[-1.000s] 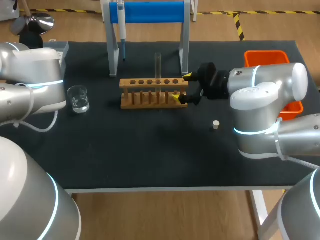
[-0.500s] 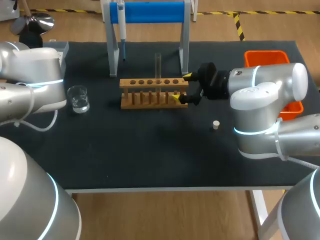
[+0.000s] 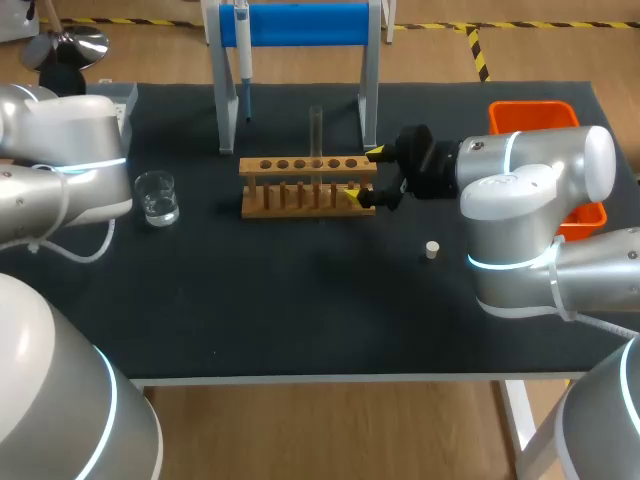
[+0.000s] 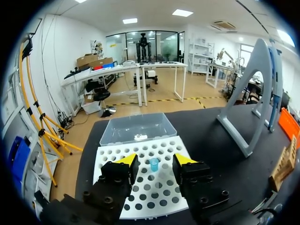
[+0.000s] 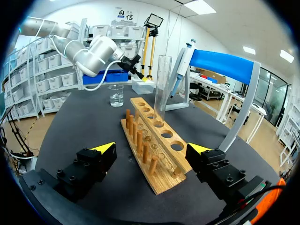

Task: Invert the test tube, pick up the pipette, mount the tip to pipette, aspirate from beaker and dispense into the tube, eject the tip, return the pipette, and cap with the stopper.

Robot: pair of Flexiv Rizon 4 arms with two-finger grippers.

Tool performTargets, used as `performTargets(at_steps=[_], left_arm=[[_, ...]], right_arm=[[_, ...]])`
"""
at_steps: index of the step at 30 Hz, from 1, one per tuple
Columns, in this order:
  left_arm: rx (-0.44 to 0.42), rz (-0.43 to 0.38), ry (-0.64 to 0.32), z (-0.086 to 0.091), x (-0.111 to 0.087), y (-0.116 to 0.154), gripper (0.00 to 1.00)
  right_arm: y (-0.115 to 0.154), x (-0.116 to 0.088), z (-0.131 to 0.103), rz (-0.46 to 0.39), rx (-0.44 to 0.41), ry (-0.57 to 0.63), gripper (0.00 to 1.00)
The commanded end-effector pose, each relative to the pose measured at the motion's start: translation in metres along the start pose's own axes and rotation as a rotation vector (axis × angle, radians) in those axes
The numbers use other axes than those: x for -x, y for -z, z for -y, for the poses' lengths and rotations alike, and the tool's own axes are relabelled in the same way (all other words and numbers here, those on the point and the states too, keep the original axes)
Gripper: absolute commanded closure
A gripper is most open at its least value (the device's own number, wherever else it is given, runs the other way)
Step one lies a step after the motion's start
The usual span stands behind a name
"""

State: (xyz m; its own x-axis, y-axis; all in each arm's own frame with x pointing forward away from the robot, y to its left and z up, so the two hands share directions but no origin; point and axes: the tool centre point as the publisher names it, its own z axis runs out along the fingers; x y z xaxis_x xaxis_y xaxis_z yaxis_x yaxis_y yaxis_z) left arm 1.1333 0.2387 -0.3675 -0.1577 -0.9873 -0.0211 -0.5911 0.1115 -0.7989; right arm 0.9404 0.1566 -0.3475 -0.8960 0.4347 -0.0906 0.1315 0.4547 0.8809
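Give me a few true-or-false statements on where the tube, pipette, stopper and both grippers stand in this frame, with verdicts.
1. The test tube stands upright in the wooden rack. True.
2. The right gripper holds the pipette. False: the pipette hangs on the blue stand. The gripper is open and empty, with its fingers on either side of the rack's end.
3. The stopper lies on the table, apart from the rack. True.
4. The left gripper is shut on a tip. False: it is open over the tip box, and the blue tip stands untouched between its fingers.
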Motion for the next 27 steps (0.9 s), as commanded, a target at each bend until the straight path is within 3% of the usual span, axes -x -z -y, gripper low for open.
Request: performTargets(at_steps=[1, 7, 12, 13, 17, 27], left_arm=[[0.001, -0.006, 0.001, 0.0007, 0.0017, -0.0024, 0.55], [0.001, -0.009, 0.000, 0.0007, 0.0018, -0.0026, 0.58], [0.002, -0.009, 0.000, 0.0008, 0.0017, -0.0026, 0.70], [0.002, -0.009, 0.000, 0.0008, 0.0016, -0.0026, 0.85], [0.003, -0.010, -0.001, 0.0007, 0.0012, -0.0027, 1.00], [-0.006, -0.005, 0.000, 0.0034, 0.0002, -0.0004, 1.00]], right_arm=[[0.0005, -0.0002, 0.0009, 0.000, 0.003, 0.000, 0.00], [0.0005, -0.0002, 0.0009, 0.000, 0.003, 0.000, 0.00], [0.0005, -0.0002, 0.0009, 0.000, 0.003, 0.000, 0.00], [0.0005, -0.0002, 0.0009, 0.000, 0.003, 0.000, 0.00], [0.0005, -0.0002, 0.0009, 0.000, 0.003, 0.000, 0.00], [0.0005, -0.0002, 0.0009, 0.000, 0.003, 0.000, 0.00]])
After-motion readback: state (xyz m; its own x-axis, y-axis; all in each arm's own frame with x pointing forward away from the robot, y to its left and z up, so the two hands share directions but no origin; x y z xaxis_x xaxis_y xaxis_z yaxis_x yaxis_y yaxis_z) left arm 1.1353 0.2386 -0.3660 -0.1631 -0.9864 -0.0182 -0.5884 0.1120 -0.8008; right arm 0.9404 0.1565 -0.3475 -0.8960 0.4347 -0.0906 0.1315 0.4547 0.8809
